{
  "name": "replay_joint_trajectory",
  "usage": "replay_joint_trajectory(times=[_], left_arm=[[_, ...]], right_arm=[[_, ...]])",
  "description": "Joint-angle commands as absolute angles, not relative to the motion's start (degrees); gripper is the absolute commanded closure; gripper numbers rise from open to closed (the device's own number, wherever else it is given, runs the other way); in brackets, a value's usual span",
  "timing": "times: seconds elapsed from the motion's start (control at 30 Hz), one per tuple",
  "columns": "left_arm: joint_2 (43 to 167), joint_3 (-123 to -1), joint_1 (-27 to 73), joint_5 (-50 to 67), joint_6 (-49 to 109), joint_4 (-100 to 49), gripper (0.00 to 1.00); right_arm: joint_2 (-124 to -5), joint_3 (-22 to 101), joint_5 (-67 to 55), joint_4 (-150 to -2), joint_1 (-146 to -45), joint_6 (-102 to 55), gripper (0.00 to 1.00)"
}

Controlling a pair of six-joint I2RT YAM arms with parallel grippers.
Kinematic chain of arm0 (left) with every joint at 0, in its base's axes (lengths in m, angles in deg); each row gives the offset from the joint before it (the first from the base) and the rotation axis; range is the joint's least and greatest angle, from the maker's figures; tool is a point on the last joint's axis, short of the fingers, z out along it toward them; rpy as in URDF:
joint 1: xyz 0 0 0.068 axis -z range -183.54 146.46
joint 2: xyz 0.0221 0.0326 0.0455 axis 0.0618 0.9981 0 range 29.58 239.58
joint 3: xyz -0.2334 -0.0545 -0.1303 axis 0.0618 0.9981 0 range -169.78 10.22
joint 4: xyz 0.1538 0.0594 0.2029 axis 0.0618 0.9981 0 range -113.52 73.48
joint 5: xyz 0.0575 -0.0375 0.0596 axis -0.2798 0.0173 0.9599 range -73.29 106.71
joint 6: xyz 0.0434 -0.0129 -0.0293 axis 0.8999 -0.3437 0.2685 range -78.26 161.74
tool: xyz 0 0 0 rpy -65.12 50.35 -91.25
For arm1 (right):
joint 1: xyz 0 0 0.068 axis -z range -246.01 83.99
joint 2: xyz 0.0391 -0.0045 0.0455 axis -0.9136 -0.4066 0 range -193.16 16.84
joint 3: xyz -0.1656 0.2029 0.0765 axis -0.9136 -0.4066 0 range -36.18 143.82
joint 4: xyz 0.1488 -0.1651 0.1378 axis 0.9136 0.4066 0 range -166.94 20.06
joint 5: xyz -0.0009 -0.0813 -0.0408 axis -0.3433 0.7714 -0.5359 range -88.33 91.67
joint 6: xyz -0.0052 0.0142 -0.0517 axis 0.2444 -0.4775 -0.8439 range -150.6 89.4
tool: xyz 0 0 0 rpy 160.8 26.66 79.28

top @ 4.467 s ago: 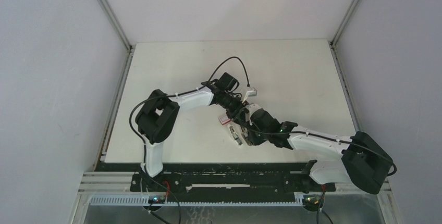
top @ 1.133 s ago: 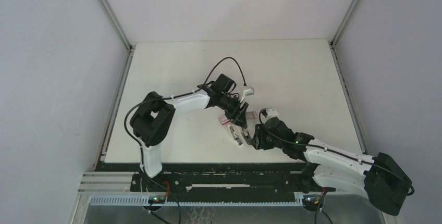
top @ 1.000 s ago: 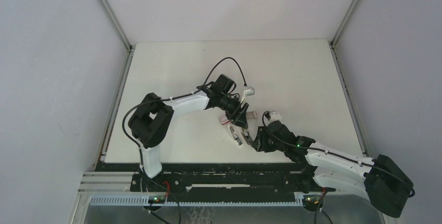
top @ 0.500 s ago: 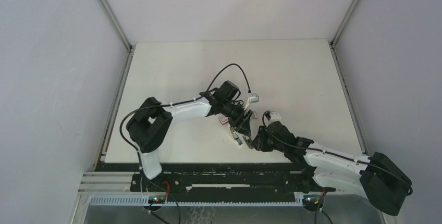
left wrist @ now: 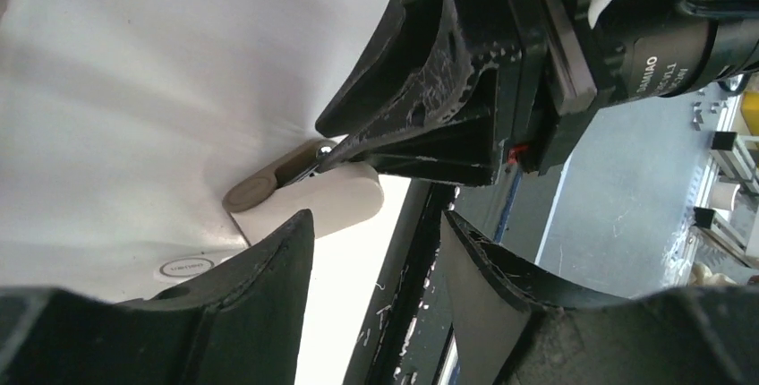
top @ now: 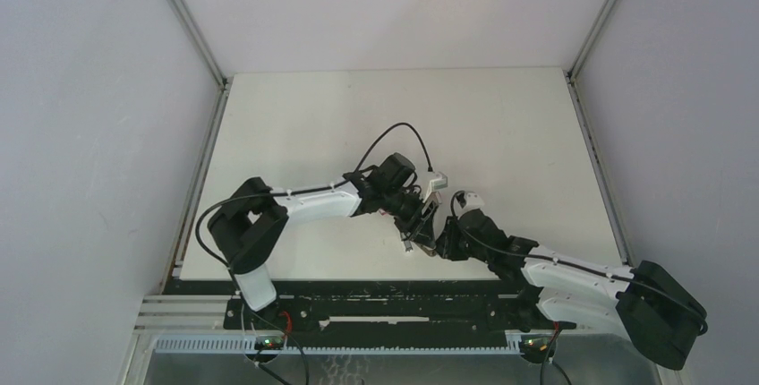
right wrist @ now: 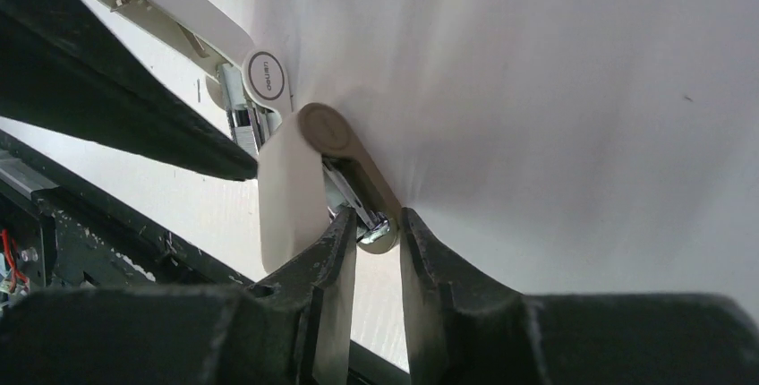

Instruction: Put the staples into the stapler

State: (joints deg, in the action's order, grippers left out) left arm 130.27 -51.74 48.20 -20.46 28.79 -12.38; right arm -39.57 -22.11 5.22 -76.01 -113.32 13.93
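The stapler [top: 409, 240] lies open near the table's front edge. In the right wrist view its white body [right wrist: 286, 190] and beige arm [right wrist: 345, 154] fan out from a hinge, with bare metal between them. My right gripper [right wrist: 378, 224] [top: 432, 243] is shut on the tip of the beige arm and its metal rail. My left gripper [left wrist: 376, 219] [top: 417, 224] is open and empty. It hovers just behind the stapler [left wrist: 313, 208], with its fingers either side of the stapler's end. No loose strip of staples shows.
The table's front edge and the black rail [left wrist: 407, 251] lie just beyond the stapler. The left arm [top: 313, 201] crosses the table's [top: 501, 125] middle, and its gripper now covers the spot where the red-and-white box lay.
My left gripper has moved towards the front edge, over the red-and-white box and across to the stapler. My right gripper has stayed at the stapler's near end.
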Motion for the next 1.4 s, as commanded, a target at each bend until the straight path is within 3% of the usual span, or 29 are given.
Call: replay_joint_trajectory(times=[0.0, 0.37, 0.67, 1.0, 1.37], left_arm=[[123.47, -49.94, 48.49, -15.34, 25.89, -15.55, 0.41], [108.33, -41.12, 45.10, -2.27, 16.85, -24.56, 0.38], [96.94, -27.81, 41.48, 1.93, 7.09, -34.94, 0.31], [89.71, -20.93, 39.12, 1.22, 3.52, -35.08, 0.28], [85.59, -17.59, 38.21, 1.00, -3.20, -36.51, 0.28]], right_arm=[[-34.40, -20.79, 7.10, -69.82, -112.95, 13.02, 0.75], [-18.13, -16.95, 8.89, -55.97, -110.68, 10.27, 0.52], [-30.11, -11.79, 6.03, -61.70, -116.06, -3.19, 0.42], [-47.05, -8.07, 10.61, -65.93, -123.11, -5.93, 0.42], [-54.36, -6.82, 14.92, -64.63, -127.11, -6.19, 0.56]])
